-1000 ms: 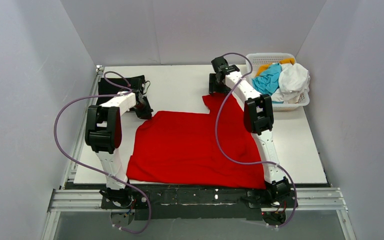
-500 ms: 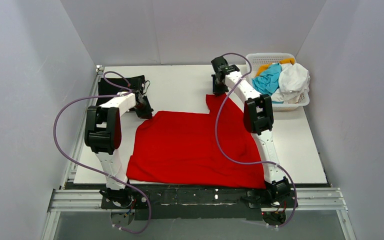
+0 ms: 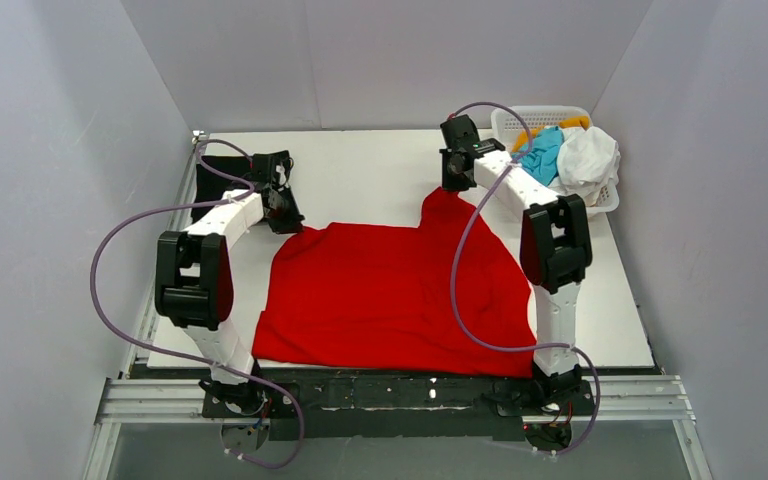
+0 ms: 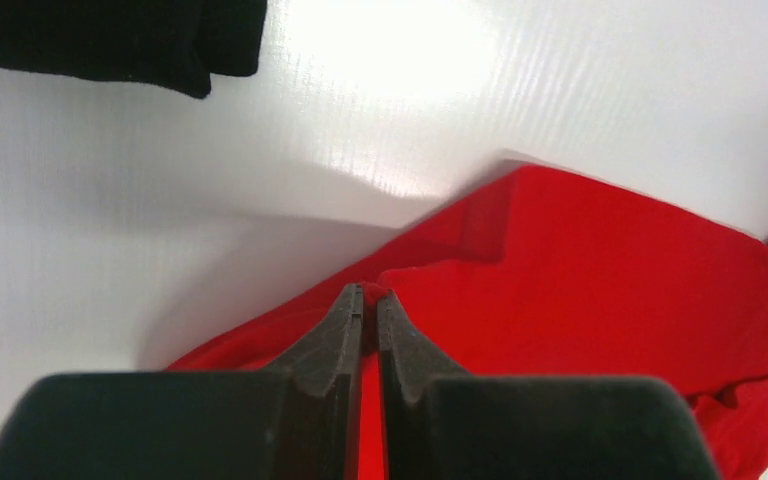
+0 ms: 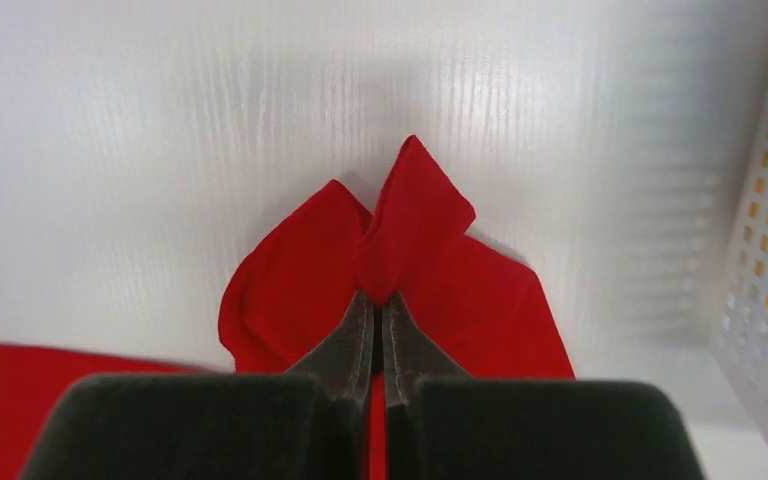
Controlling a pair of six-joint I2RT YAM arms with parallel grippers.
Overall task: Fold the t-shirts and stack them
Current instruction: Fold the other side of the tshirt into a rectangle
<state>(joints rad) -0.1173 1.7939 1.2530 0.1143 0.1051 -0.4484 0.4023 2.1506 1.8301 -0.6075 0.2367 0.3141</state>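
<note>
White surface [image 3: 360,165] carries the large bright red cloth t-shirt [image 3: 390,290], spread mid-frame. Left pincer [image 4: 368,295] and right pincer [image 5: 377,297] each pinch one upper corner. Best raise both together, edge taut, then draw evenly toward the bottom edge.

Setting: we class this as a robotics lab test cell. We list plain pale grey panels [image 3: 50,150] closing in a white tabletop [image 3: 360,170] on three sides, and an aluminium rail frame [image 3: 140,400] along its near edge. Bolted there we record a left arm [image 3: 205,280] and a right arm [image 3: 552,245], white and black, each trailing loose purple cable [image 3: 94,290].
</note>
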